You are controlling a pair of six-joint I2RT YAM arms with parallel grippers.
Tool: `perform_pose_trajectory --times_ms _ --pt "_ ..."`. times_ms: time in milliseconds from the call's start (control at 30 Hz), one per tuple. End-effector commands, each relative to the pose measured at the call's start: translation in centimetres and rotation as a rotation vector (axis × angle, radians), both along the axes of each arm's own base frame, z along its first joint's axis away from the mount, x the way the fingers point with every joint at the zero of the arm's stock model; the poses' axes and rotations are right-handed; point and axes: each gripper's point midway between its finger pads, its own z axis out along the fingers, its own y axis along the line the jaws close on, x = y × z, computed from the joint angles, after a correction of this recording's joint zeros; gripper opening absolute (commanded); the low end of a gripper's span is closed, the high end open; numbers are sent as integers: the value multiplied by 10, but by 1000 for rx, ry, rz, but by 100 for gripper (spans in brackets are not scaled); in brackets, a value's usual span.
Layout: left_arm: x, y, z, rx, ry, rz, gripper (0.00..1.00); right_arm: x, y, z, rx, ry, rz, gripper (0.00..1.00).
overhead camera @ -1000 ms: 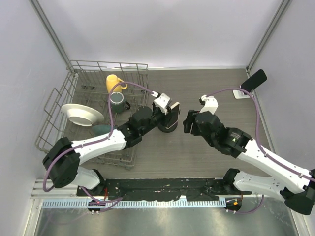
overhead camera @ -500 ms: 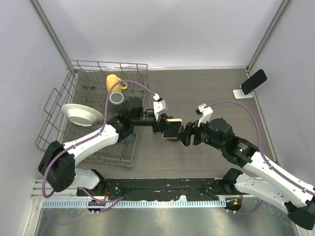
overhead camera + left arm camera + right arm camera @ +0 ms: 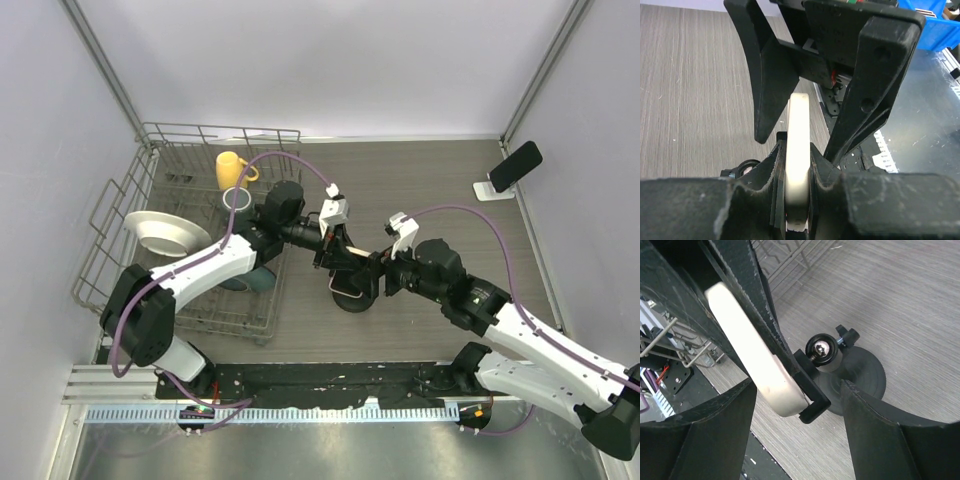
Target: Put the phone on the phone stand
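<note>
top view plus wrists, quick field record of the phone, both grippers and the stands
phone: cream, on edge, mid table
left gripper: shut on the phone
right gripper: open, a finger on either side of the phone, not closed on it
black mount: round base, ball joint, bracket hooked round the phone's lower end
white stand: far right, dark phone leaning on it
cream phone on white stand: no
</note>
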Motion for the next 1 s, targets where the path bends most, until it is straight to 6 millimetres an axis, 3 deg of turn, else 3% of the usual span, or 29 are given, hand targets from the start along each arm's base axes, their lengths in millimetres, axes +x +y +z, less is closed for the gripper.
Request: perform_pose_trajectory --times_ms 0,100,233,567,667,767,833,867,967 --pt "-8 -4 22 -107 -38 -72 0 -1 10 11 59 -42 52 72" --pt "-3 -8 22 -141 -50 -37 0 -4 10 7 53 -28 53 67" --pt "-2 -10 9 -145 -62 5 0 -6 12 1 37 4 65 57" --pt "-5 -12 -2 -155 -120 23 0 -8 14 -14 -14 32 102 66" --pt "-5 -12 -3 -156 -130 20 0 -8 17 -14 -6 20 116 57" --pt "-3 -12 -4 -165 -147 31 0 -8 21 -12 7 15 135 40" --pt "0 -12 -6 -181 -168 52 0 -9 23 -11 9 19 145 20" --pt "0 -12 -7 -187 -178 61 0 -7 23 -6 14 11 139 2" --pt "6 -11 -12 -196 -226 129 0 -4 20 6 60 34 77 1"
